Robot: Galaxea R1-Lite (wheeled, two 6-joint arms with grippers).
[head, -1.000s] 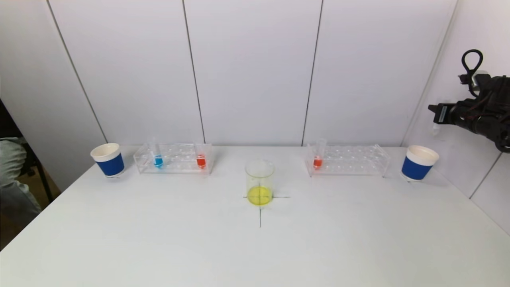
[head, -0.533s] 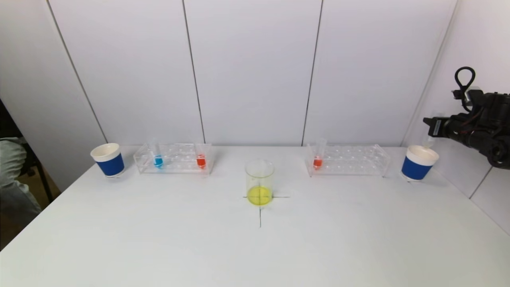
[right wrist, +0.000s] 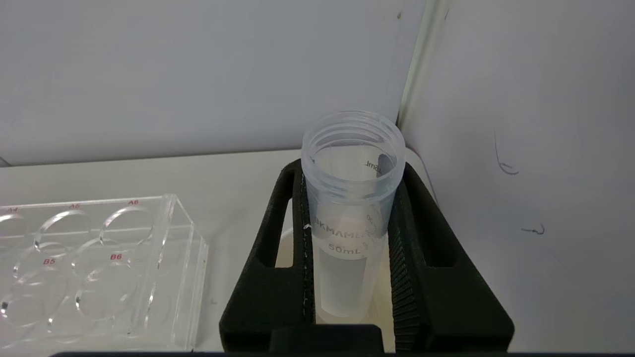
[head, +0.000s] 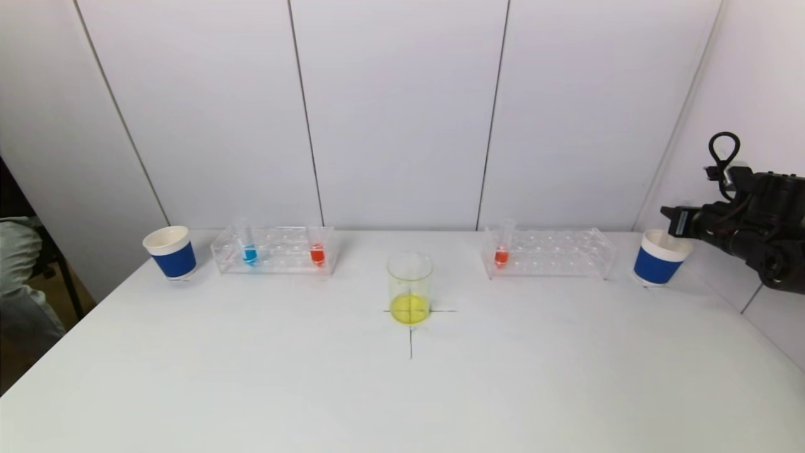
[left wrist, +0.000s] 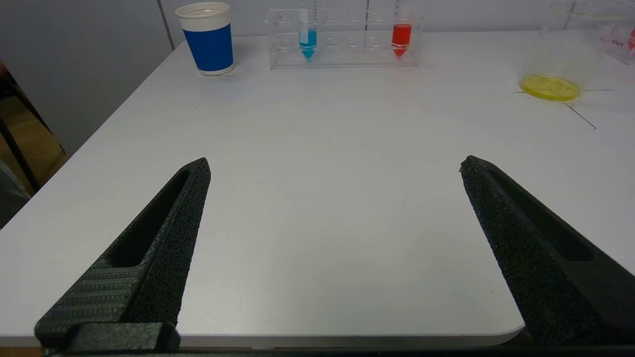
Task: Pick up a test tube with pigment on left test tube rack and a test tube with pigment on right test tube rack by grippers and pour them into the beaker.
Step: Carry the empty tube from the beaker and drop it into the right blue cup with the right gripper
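Left gripper (left wrist: 335, 166) nearest, low over table edge, jaws wide, empty. Beaker (head: 409, 287) mid-table, yellow liquid. Left rack (head: 274, 250), right rack (head: 548, 251) hold pigment tubes. Right gripper (right wrist: 349, 233) clamps emptied tube (right wrist: 351, 198) above right blue cup (head: 660, 257) — light, slick, rigid plastic; grip below threads.

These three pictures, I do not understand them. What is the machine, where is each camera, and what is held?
It is a robot with two arms. The head view looks down on a white table: a beaker with yellow liquid in the middle, two clear racks holding blue and red tubes, and two blue cups. The other two cameras sit on the wrists. The left gripper is open, above the near table edge, holding nothing. The right gripper is shut on an empty tube above the right cup.
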